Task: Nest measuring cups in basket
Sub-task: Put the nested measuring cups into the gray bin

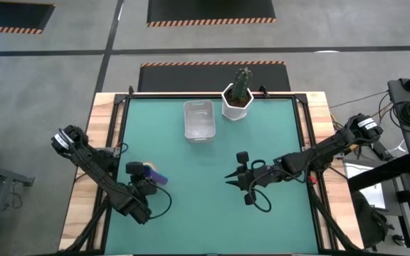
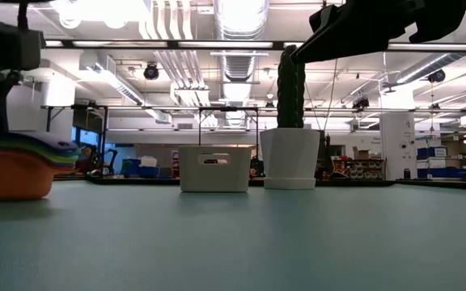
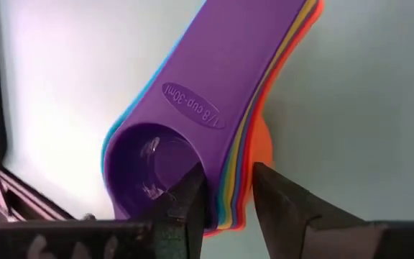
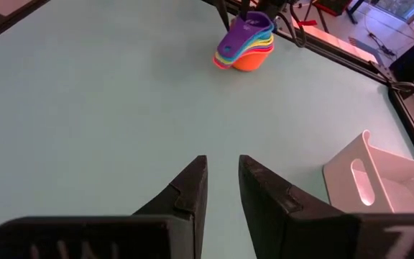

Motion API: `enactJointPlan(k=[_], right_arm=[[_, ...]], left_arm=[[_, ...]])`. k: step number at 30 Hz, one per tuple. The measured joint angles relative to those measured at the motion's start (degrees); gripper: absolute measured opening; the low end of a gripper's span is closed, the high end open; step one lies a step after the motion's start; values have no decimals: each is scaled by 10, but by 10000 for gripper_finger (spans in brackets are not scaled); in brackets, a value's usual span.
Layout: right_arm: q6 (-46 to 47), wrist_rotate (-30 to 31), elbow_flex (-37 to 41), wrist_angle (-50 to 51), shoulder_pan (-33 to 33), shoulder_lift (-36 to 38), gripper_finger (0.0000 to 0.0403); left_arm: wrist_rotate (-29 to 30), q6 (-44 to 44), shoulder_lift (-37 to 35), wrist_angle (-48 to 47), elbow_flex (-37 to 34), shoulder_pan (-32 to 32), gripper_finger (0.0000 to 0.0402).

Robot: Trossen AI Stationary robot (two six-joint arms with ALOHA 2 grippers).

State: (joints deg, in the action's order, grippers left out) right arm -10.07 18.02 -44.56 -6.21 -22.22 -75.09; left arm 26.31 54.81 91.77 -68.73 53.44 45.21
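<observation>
The measuring cups (image 4: 244,47) are one nested stack, purple on top and orange at the bottom, at the table's left near side (image 1: 159,178). In the low view the stack (image 2: 14,170) sits at the left edge. My left gripper (image 1: 146,173) is shut on the stack. The basket (image 1: 198,121), white and empty, stands on its base at the far middle. My right gripper (image 1: 235,178) hovers over the table's middle right, its fingers (image 4: 192,191) a narrow gap apart with nothing between them. My left gripper pinches the side rims of the nested cups (image 3: 232,205), with one finger (image 3: 189,198) in the purple cup's bowl and the other (image 3: 279,205) outside the stack. The fingers slant down from the table's left. The stack is tilted. Its orange bottom (image 4: 249,65) touches the table.
A white hexagonal pot with a cactus (image 1: 238,99) stands right of the basket at the far edge. Green table surface (image 1: 191,213) lies free between the stack and the basket. Black rails (image 1: 123,142) and wooden borders frame the mat.
</observation>
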Motion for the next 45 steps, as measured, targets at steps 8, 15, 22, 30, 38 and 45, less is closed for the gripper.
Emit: enactJointPlan(k=[8,15,22,30,38,45], right_arm=[[0,0,0,0,0,0,68],[-2,0,0,0,0,0,68],[-1,0,0,2,0,0,68],[0,0,0,5,0,0,68],[0,0,0,6,0,0,68],[0,0,0,8,0,0,68]], left_arm=[[-18,24,-1,13,-21,0,91],[-20,31,-1,17,-22,0,40],[-26,39,-1,19,-17,0,35],[-20,40,0,19,-18,0,9],[3,45,0,17,-18,0,4],[16,60,0,-11,-18,-2,1]])
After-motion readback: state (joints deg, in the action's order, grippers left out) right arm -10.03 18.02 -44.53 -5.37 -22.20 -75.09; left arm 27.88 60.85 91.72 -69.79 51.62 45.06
